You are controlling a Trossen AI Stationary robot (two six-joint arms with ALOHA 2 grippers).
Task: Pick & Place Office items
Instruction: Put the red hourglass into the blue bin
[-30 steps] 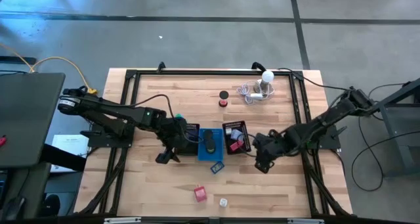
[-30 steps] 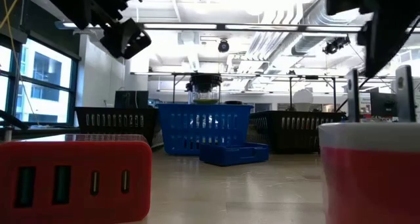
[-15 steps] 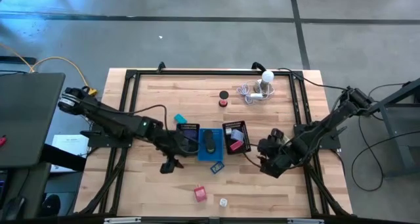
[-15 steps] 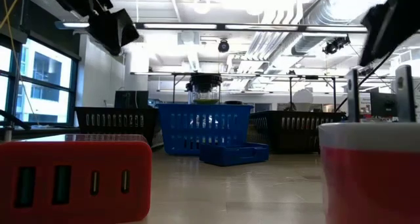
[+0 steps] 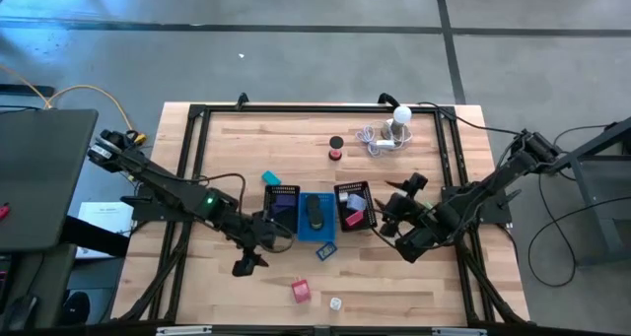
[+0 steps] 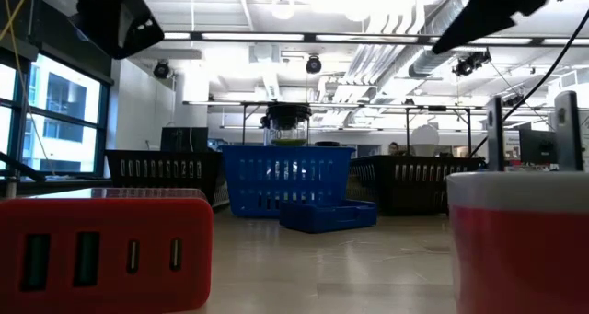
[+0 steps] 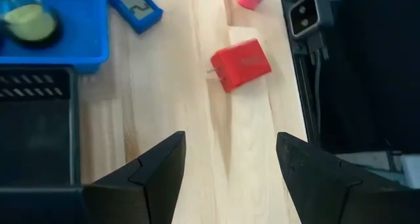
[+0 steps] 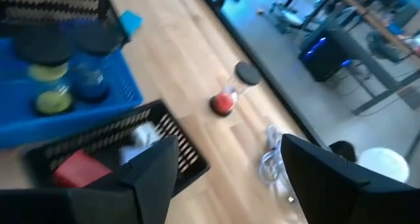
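My left gripper [image 5: 246,264] [image 7: 230,140] hangs open over bare wood toward the near edge. The red block [image 7: 241,64] [image 5: 301,291] lies on the table ahead of it, beside a small red-and-white plug [image 5: 335,302]. A flat blue item [image 5: 325,247] rests just near-side of the blue tray [image 5: 315,218]. My right gripper [image 5: 399,200] [image 8: 230,145] is open, raised to the right of the right mesh tray [image 5: 355,204]. A teal block [image 5: 269,178] and a sand timer with red sand and black ends [image 5: 336,142] sit on the table farther back.
A second black mesh tray [image 5: 283,200] stands left of the blue tray, which holds round items. The white bulb [image 5: 399,115] with its coiled cable [image 5: 379,139] is near the far edge. A black frame rail [image 7: 308,27] runs along the table's sides.
My left gripper has drawn back from beside the left mesh tray toward the near edge, and the teal block now shows where the arm had covered it. My right gripper has swung up and toward the far edge, turning its fingers toward the trays.
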